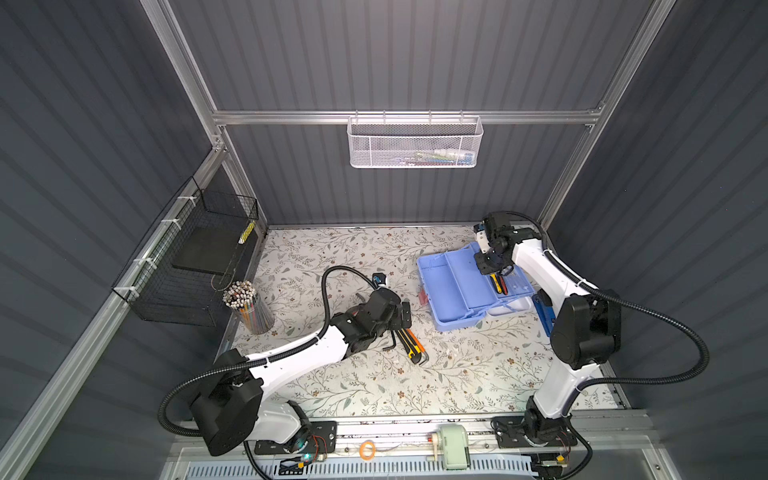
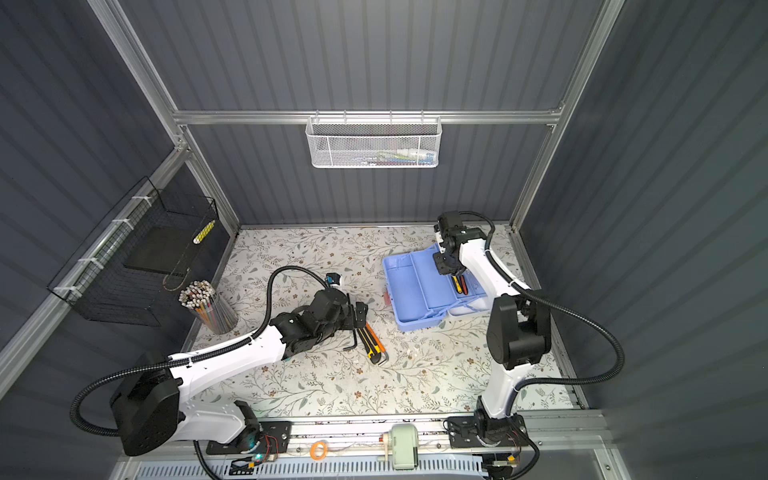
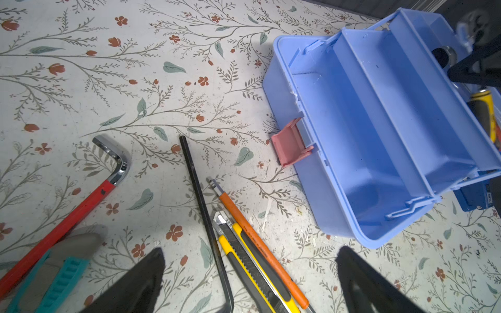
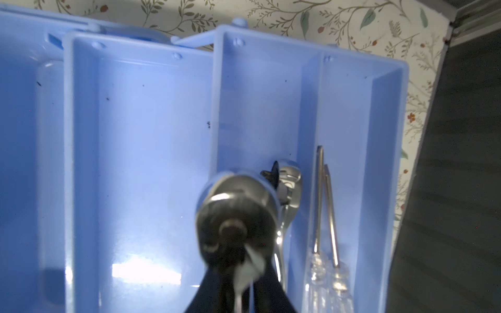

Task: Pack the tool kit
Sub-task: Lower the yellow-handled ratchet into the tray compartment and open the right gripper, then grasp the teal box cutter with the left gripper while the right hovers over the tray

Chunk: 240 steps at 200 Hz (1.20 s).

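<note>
Gaping wide is your left gripper (image 3: 250, 253); can't tell whether your right gripper (image 4: 240, 273) grips the blurred chrome ratchet (image 4: 235, 214)

Open blue tool kit (image 1: 446, 291), ratchet (image 4: 292, 176) apparently inside

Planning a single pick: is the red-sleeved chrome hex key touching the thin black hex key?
Apart. Left wrist view shows floral tabletop between the red-sleeved key and the black key.
</note>
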Tool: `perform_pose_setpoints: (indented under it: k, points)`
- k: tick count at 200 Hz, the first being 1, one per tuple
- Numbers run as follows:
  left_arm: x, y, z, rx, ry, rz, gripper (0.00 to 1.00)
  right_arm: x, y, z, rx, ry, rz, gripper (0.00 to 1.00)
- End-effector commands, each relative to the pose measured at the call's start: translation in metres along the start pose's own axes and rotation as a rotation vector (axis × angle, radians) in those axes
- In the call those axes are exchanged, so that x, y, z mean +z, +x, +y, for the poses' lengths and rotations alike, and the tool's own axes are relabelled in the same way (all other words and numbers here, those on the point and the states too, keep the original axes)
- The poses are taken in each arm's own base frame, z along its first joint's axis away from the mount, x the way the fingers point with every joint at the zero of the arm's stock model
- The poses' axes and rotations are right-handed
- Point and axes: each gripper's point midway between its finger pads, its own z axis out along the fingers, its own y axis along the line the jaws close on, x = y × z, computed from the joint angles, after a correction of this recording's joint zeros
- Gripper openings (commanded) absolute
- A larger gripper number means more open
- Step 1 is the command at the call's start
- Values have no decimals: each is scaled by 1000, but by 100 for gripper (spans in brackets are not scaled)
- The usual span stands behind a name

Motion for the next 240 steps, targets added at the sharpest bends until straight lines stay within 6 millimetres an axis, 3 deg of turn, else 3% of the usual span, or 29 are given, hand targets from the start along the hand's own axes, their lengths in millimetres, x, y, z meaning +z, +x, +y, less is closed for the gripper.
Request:
perform_pose_setpoints:
  k: [1, 13, 81, 125, 189, 240]
  points:
    - [5, 5, 5, 14, -19, 18, 100, -3, -1, -1, 18, 2, -11, 30]
    - [6, 6, 6, 17, -20, 21, 100, -6, -2, -1, 28, -1, -19, 40]
    - [7, 7, 15, 21, -43, 26, 100, -39, -13, -5, 119, -18, -128, 64]
    - [4, 8, 26, 21, -82, 23, 100, -54, -10, 2, 215, -69, -195, 99]
    - [-4, 6, 45, 46, -149, -15, 100, -72, 1, 10, 369, -127, -293, 99]
    - [-4, 13, 70, 37, -227, 24, 100, -74, 18, 40, 380, -143, -293, 99]
